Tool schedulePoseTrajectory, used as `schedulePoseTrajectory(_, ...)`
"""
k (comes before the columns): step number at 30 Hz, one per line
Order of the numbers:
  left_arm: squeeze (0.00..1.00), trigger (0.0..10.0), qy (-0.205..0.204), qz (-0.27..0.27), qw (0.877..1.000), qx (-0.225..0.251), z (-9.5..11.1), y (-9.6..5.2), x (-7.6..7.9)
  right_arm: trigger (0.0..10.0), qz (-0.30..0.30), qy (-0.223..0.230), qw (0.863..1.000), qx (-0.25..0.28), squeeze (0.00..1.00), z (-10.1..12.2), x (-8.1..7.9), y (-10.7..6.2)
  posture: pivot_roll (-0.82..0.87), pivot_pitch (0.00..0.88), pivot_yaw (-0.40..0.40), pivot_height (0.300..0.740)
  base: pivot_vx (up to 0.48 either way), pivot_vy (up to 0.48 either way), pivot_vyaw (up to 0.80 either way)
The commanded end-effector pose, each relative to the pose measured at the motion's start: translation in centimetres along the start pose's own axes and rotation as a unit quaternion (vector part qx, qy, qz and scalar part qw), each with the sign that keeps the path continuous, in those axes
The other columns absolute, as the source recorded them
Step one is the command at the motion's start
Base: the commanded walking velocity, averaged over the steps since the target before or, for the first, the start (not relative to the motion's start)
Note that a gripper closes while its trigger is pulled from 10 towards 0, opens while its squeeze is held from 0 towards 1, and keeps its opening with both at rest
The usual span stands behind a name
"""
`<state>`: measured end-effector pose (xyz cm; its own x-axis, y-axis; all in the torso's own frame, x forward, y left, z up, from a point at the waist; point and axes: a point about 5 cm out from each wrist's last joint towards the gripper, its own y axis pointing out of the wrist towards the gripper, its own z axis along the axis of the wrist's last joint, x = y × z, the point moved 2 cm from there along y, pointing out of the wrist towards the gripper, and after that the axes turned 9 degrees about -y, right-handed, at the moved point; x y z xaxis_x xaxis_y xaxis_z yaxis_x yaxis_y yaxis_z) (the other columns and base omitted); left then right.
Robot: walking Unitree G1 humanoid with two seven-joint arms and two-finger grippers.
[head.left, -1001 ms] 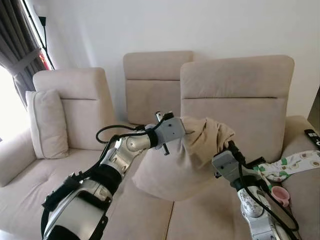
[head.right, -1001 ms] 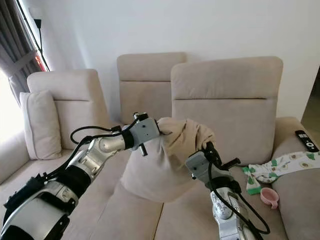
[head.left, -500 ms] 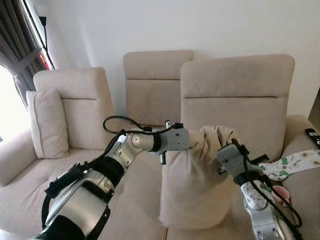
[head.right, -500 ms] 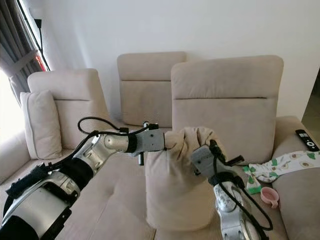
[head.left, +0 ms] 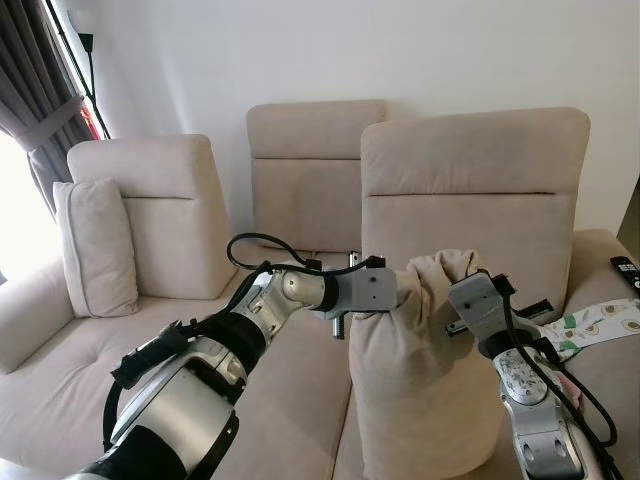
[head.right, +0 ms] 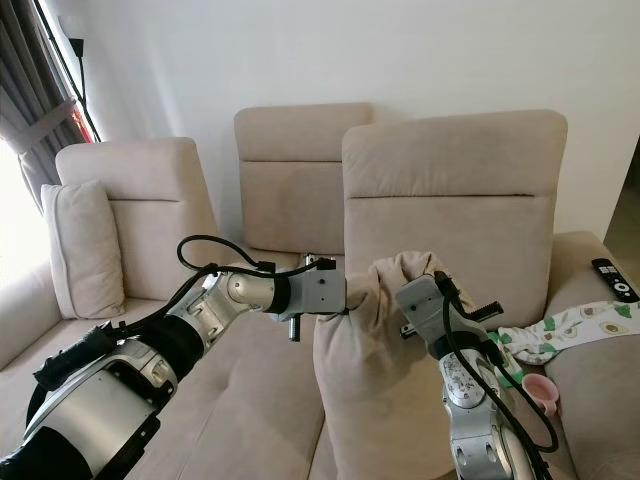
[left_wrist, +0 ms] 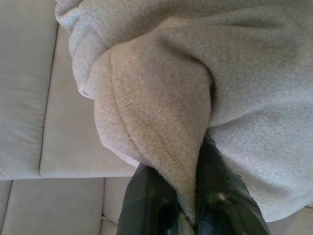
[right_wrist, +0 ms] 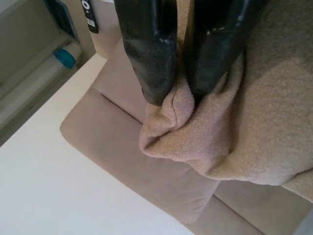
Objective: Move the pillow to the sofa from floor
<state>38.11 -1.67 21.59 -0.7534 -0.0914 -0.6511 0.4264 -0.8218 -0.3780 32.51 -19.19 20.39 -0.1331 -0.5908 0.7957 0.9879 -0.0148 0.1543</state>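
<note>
Here, beige pillow [head.left: 425,380] hanging upright just before the sofa [head.left: 470,190] backrest. Pinched at its top corners by left gripper [left_wrist: 188,208] and right gripper [right_wrist: 178,93], both clenched on bunched fabric. Likely light, soft and floppy; best held by those corners.

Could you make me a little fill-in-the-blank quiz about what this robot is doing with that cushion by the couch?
1. Both end effectors, the left end effector and the right end effector, are shut on the top of the beige ____.
2. The pillow hangs in front of the beige ____.
3. A second pillow leans upright at the sofa's ____ end.
4. The black remote lies on the sofa's ____ armrest.

Missing words: pillow; sofa; left; right
</note>
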Motion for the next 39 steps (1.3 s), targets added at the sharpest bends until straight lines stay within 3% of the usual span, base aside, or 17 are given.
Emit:
schedulePoseTrajectory(1, 0.0, 10.0, 0.065, 0.013, 0.995, 0.072, 4.5, 0.7, -0.9, 10.0, 0.05, 0.004, 0.998, 0.049, 0.0, 2.5, -2.5, -0.2, -0.15, 0.0, 0.171, 0.74, 0.0, 0.0, 0.0)
schedulePoseTrajectory(7, 0.0, 10.0, 0.066, 0.017, 0.995, 0.077, 4.8, 0.9, -0.7, 10.0, 0.05, 0.001, 0.998, 0.046, 0.0, 2.5, -2.7, -0.3, -0.16, 0.0, 0.171, 0.74, 0.0, 0.0, 0.0)
schedulePoseTrajectory(8, 0.93, 10.0, 0.058, 0.019, 0.995, 0.082, 4.9, 1.2, -0.5, 10.0, 0.052, -0.004, 0.998, 0.042, 0.0, 2.3, -2.9, -0.5, -0.16, 0.0, 0.175, 0.74, 0.0, 0.0, 0.0)
schedulePoseTrajectory(16, 0.98, 10.0, 0.045, 0.024, 0.995, 0.088, 4.6, 1.7, 0.3, 10.0, 0.057, -0.014, 0.998, 0.028, 0.0, 1.5, -3.4, -1.0, -0.16, 0.0, 0.173, 0.74, 0.0, 0.0, 0.0)
schedulePoseTrajectory(17, 1.0, 10.0, 0.04, 0.03, 0.994, 0.093, 4.7, 1.8, 0.3, 10.0, 0.057, -0.011, 0.998, 0.025, 1.0, 1.3, -3.5, -1.0, -0.15, 0.0, 0.171, 0.74, 0.0, 0.0, 0.0)
schedulePoseTrajectory(20, 1.0, 10.0, 0.039, 0.04, 0.994, 0.098, 4.9, 1.8, 0.1, 10.0, 0.056, -0.014, 0.998, 0.02, 1.0, 1.1, -3.6, -1.0, -0.15, 0.0, 0.169, 0.74, 0.0, 0.0, 0.0)
schedulePoseTrajectory(21, 0.93, 10.0, 0.039, 0.047, 0.993, 0.101, 5.0, 1.7, 0.0, 10.0, 0.055, -0.017, 0.998, 0.016, 1.0, 0.9, -3.6, -1.0, -0.15, 0.0, 0.169, 0.74, 0.0, 0.0, 0.0)
schedulePoseTrajectory(22, 0.63, 10.0, 0.037, 0.066, 0.991, 0.107, 5.3, 1.7, -0.4, 10.0, 0.055, -0.026, 0.998, 0.009, 1.0, 0.7, -3.7, -1.0, -0.15, 0.0, 0.166, 0.74, 0.0, 0.0, 0.0)
schedulePoseTrajectory(23, 0.63, 10.0, 0.037, 0.066, 0.991, 0.107, 5.3, 1.7, -0.4, 10.0, 0.055, -0.026, 0.998, 0.009, 1.0, 0.7, -3.7, -1.0, -0.15, 0.0, 0.166, 0.74, 0.0, 0.0, 0.0)
schedulePoseTrajectory(24, 0.0, 10.0, 0.036, 0.091, 0.988, 0.118, 5.7, 1.5, -0.9, 10.0, 0.053, -0.038, 0.998, 0.002, 0.95, 0.4, -3.7, -0.9, -0.14, 0.0, 0.165, 0.74, 0.0, 0.0, 0.0)
schedulePoseTrajectory(25, 0.0, 10.0, 0.036, 0.091, 0.988, 0.118, 5.7, 1.5, -0.9, 10.0, 0.053, -0.038, 0.998, 0.002, 0.95, 0.4, -3.7, -0.9, -0.14, 0.0, 0.165, 0.74, 0.0, 0.0, 0.0)
schedulePoseTrajectory(26, 0.0, 10.0, 0.028, 0.124, 0.983, 0.135, 6.3, 1.3, -1.7, 10.0, 0.047, -0.049, 0.998, -0.006, 0.01, 0.0, -3.5, -0.8, -0.14, 0.0, 0.162, 0.74, 0.0, 0.0, 0.0)
schedulePoseTrajectory(29, 0.0, 10.0, 0.013, 0.178, 0.97, 0.163, 7.3, 0.5, -3.2, 10.0, 0.035, -0.065, 0.997, -0.02, 0.0, -0.5, -3.2, -0.7, -0.14, 0.0, 0.161, 0.74, 0.0, 0.0, 0.0)
schedulePoseTrajectory(32, 0.0, 10.0, -0.01, 0.252, 0.948, 0.193, 8.2, -0.8, -5.4, 10.0, 0.018, -0.077, 0.997, -0.025, 0.0, -0.8, -2.7, -0.4, -0.13, 0.0, 0.158, 0.74, 0.0, 0.0, 0.0)
schedulePoseTrajectory(39, 0.0, 10.0, -0.028, 0.279, 0.939, 0.199, 8.1, -1.4, -6.1, 10.0, -0.023, -0.087, 0.996, -0.009, 0.0, 0.0, -1.6, -0.2, -0.13, 0.0, 0.156, 0.74, 0.0, 0.0, 0.0)
